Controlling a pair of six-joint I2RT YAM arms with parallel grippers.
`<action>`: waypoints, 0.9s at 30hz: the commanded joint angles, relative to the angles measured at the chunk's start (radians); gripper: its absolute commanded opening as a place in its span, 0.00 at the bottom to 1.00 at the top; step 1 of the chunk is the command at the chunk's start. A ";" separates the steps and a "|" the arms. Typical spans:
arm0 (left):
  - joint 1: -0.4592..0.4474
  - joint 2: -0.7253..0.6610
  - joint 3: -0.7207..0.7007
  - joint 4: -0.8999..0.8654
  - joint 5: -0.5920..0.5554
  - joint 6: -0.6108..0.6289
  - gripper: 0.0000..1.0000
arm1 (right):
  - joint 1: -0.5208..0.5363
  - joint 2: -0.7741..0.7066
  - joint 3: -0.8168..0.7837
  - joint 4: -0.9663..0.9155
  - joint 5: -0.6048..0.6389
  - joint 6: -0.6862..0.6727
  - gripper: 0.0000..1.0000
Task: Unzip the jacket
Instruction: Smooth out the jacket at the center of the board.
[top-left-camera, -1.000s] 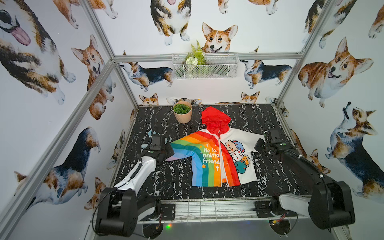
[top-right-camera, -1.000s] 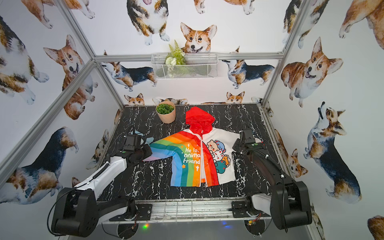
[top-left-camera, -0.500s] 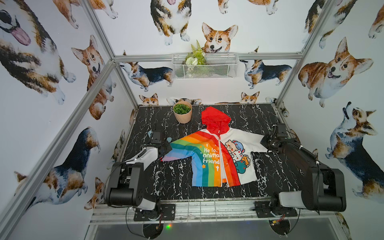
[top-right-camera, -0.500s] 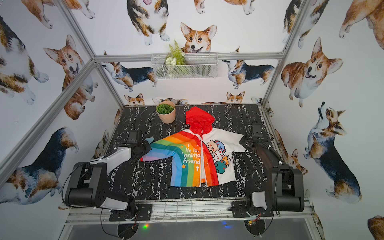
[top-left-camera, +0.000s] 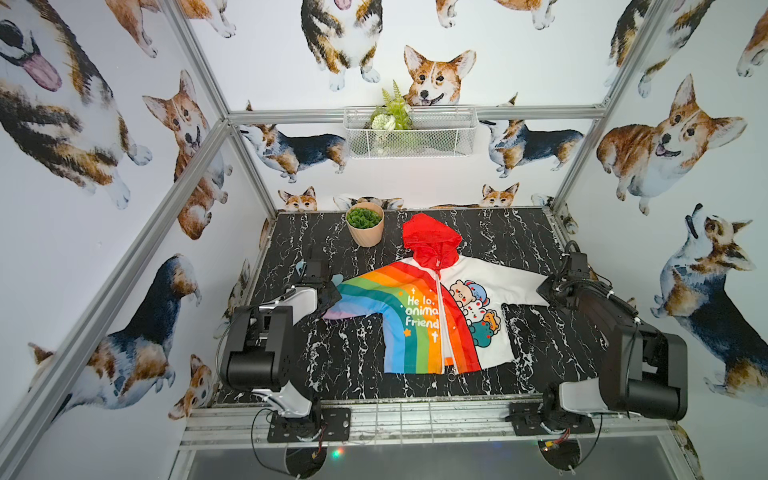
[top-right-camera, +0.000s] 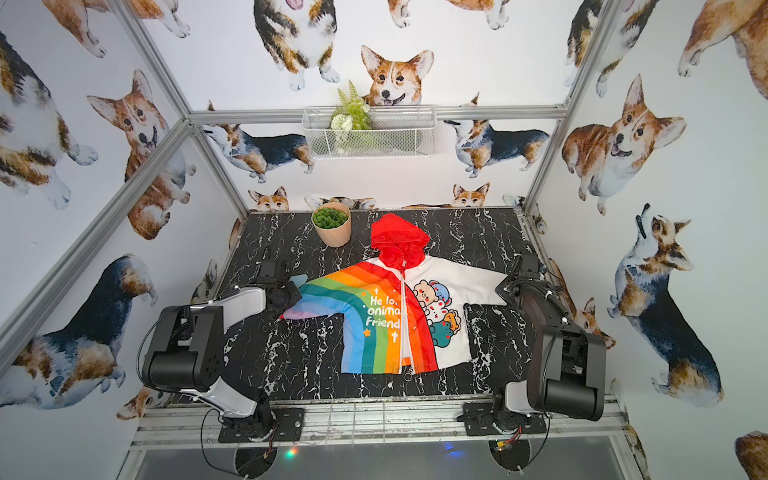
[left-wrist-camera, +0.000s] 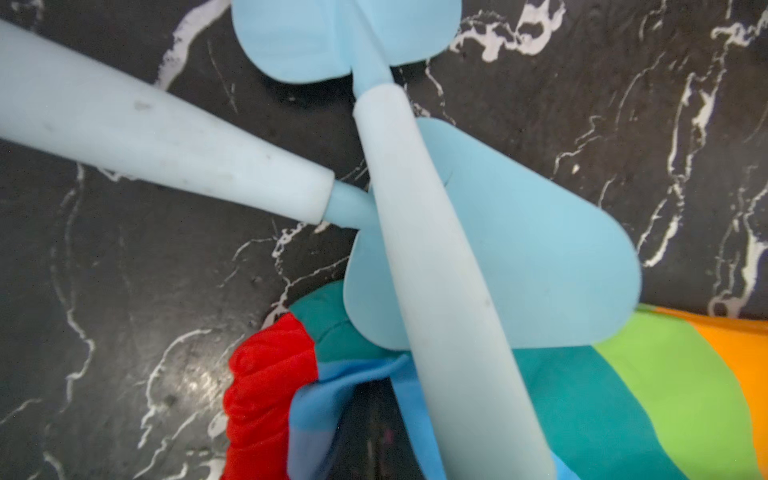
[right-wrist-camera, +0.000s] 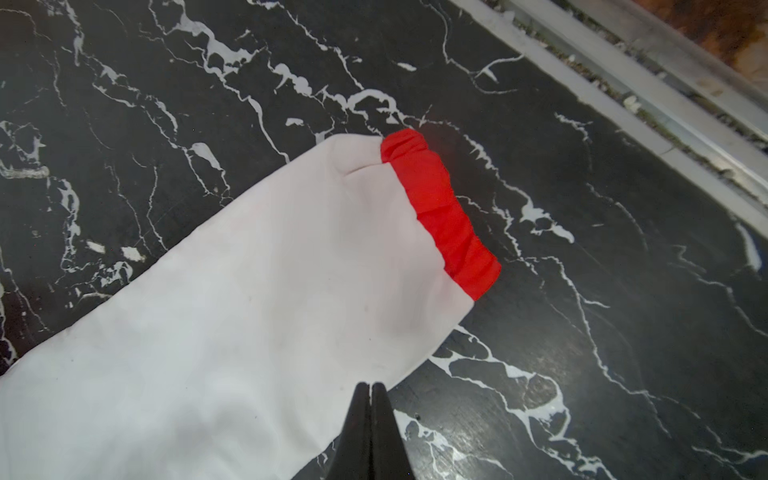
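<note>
tabletop (top-left-camera: 332, 357): black marble, white veins.
jacket (top-left-camera: 419, 316): flat mid-tabletop, sleeves spread, red hood toward the back wall.
left pincer (left-wrist-camera: 399, 158): black tips pressed together over the jacket's rainbow cuff.
right pincer (right-wrist-camera: 370, 388): black tips pressed together at the jacket's white sleeve.
potted plant (top-left-camera: 365, 224): just beside the jacket's hood.
walls (top-left-camera: 104, 208): corgi print, aluminium frame.
wire basket (top-left-camera: 409, 135): on the back wall above the jacket, holding greenery.
</note>
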 joint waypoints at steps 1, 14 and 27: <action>0.006 0.022 0.007 -0.065 -0.012 -0.002 0.00 | -0.037 0.060 0.032 0.029 -0.001 -0.007 0.02; 0.009 0.036 0.028 -0.095 -0.018 -0.003 0.00 | -0.075 0.304 0.177 -0.006 -0.068 -0.037 0.00; 0.045 0.036 0.031 -0.133 -0.030 -0.032 0.00 | -0.177 0.314 0.115 0.001 -0.121 0.023 0.00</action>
